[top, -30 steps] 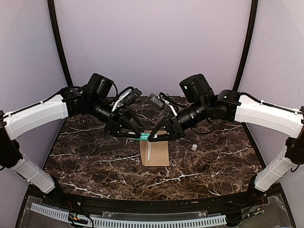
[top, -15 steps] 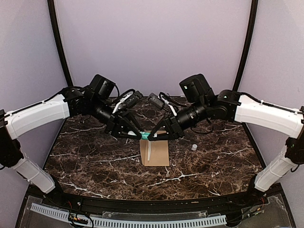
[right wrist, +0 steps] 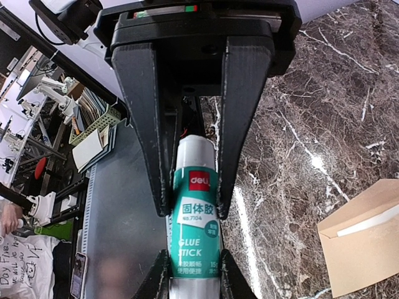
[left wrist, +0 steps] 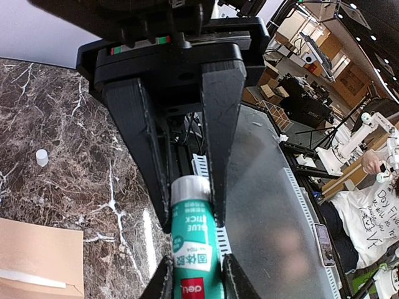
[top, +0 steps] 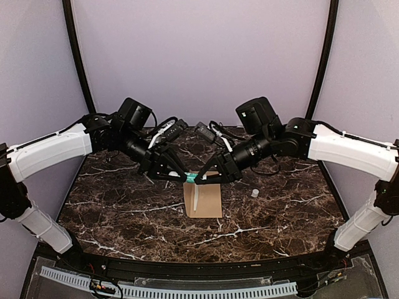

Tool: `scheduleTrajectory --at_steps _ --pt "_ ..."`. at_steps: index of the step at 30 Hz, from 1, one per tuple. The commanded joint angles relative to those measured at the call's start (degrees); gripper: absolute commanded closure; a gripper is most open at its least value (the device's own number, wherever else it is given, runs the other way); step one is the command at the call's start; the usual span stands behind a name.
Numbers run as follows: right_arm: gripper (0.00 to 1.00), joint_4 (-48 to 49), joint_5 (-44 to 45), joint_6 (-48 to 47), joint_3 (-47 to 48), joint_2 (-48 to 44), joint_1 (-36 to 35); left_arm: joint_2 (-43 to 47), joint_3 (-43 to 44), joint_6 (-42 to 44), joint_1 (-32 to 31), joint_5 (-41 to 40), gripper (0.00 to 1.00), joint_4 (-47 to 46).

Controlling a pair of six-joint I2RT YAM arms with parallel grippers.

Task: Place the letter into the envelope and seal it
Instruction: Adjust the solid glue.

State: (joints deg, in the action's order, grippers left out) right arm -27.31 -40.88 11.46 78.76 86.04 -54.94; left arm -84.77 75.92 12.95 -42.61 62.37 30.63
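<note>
A teal-and-white glue stick [top: 192,178] hangs level in the air between both grippers, above the envelope's far end. My left gripper [top: 186,177] [left wrist: 192,218] is shut on the stick's white end, both fingers touching it. My right gripper [top: 201,179] [right wrist: 194,208] is shut on the other end of the glue stick [right wrist: 196,243]. The tan envelope [top: 206,202] [left wrist: 34,249] [right wrist: 368,240] lies flat on the marble table [top: 124,212]. A white strip [right wrist: 374,219] shows along its opening; I cannot tell if that is the letter.
A small white cap [top: 254,193] [left wrist: 42,157] stands on the table right of the envelope. Both arms reach in from the sides and meet over the table's middle. A perforated rail [top: 187,289] runs along the near edge.
The left gripper's jaws have closed in onto the glue stick's end. The right gripper still grips the other end. Neither arm nor the envelope has shifted noticeably.
</note>
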Motion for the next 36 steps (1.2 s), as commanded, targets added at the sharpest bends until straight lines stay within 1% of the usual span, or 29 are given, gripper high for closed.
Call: scheduleTrajectory --at_steps 1,2,5,7,8,9,10,11,12,13,14,15,16,17,18,19,20,21,26,27,29,31,34,36 --pt "0.68 3.70 1.83 -0.05 -0.42 -1.88 1.39 0.25 1.30 0.62 -0.35 3.18 1.00 0.70" --pt "0.51 4.76 2.36 0.27 -0.90 -2.76 1.75 0.47 1.15 0.13 -0.32 3.04 1.00 -0.10" --pt "0.25 8.88 3.59 2.00 -3.21 -5.52 2.64 1.27 0.30 -1.64 -0.37 2.89 1.00 -3.05" --pt "0.16 12.95 4.57 3.73 -5.71 -7.67 3.18 2.15 -0.68 -3.56 -0.29 2.81 1.00 -6.18" --pt "0.13 15.77 5.41 5.10 -7.23 -8.90 3.39 3.10 -1.85 -5.50 -0.29 2.69 1.00 -9.53" --pt "0.12 18.85 6.54 7.12 -8.93 -10.05 3.58 4.26 -3.68 -7.03 -0.28 2.32 1.00 -14.11" --pt "0.11 22.36 8.67 8.72 -10.74 -11.43 3.68 5.05 -4.82 -10.68 -0.24 2.06 1.00 -17.36" --pt "0.10 26.05 10.68 10.90 -13.17 -12.87 3.70 6.77 -7.59 -13.13 -0.20 1.07 1.00 -24.92" --pt "0.09 31.98 12.81 13.11 -15.85 -14.12 3.69 7.63 -9.10 -18.38 -0.15 0.42 1.00 -29.18" --pt "0.09 37.31 14.52 15.51 -19.32 -15.28 3.70 9.26 -12.41 -20.98 -0.12 -1.39 1.00 -37.98" --pt "0.09 44.23 15.49 17.86 -22.10 -16.48 3.63 9.97 -13.89 -26.08 -0.11 -2.30 1.00 -42.04" --pt "0.09 50.04 15.82 20.04 -24.56 -17.10 3.61 11.25 -16.58 -30.10 -0.13 -4.75 1.00 -49.57" --pt "0.10 55.36 16.16 22.27 -26.81 -17.47 3.50 11.76 -17.82 -31.76 -0.12 -7.71 1.00 -52.63" --pt "0.10 60.35 16.68 24.21 -28.89 -17.63 3.32 12.66 -19.87 -34.42 -0.15 -9.11 1.00 -58.04" --pt "0.10 64.85 17.38 26.15 -30.47 -17.43 3.08 13.03 -20.82 -35.46 -0.17 -11.94 1.00 -60.46" --pt "0.11 68.26 17.66 27.49 -31.57 -16.88 2.76 13.64 -22.49 -37.19 -0.19 -13.21 1.00 -64.19" --pt "0.12 70.61 18.01 28.38 -31.93 -16.14 2.40 13.87 -23.14 -37.68 -0.19 -15.21 1.00 -65.69" --pt "0.14 71.55 18.36 29.05 -31.70 -15.09 1.98 14.09 -24.14 -38.29 -0.19 -16.07 1.00 -67.79" --pt "0.24 71.05 17.71 28.43 -27.39 -10.15 -0.12 13.81 -25.05 -38.65 -0.19 -19.08 1.00 -69.63" --pt "0.27 70.63 17.91 27.94 -26.64 -9.59 -0.48 13.83 -25.08 -38.82 -0.19 -19.15 1.00 -69.73" --pt "0.39 70.48 18.45 27.13 -25.50 -8.56 -1.38 13.73 -25.03 -38.88 -0.19 -19.09 1.00 -69.76" --pt "0.45 71.08 18.60 27.00 -24.63 -7.69 -1.93 13.56 -24.89 -38.89 -0.19 -18.46 1.00 -69.68" --pt "0.48 72.63 19.09 27.81 -24.34 -6.65 -2.14 13.21 -24.88 -39.16 -0.25 -17.23 1.00 -70.20" --pt "0.49 75.29 19.24 28.56 -24.52 -5.99 -2.28 13.01 -24.86 -39.33 -0.28 -16.87 1.00 -70.38"
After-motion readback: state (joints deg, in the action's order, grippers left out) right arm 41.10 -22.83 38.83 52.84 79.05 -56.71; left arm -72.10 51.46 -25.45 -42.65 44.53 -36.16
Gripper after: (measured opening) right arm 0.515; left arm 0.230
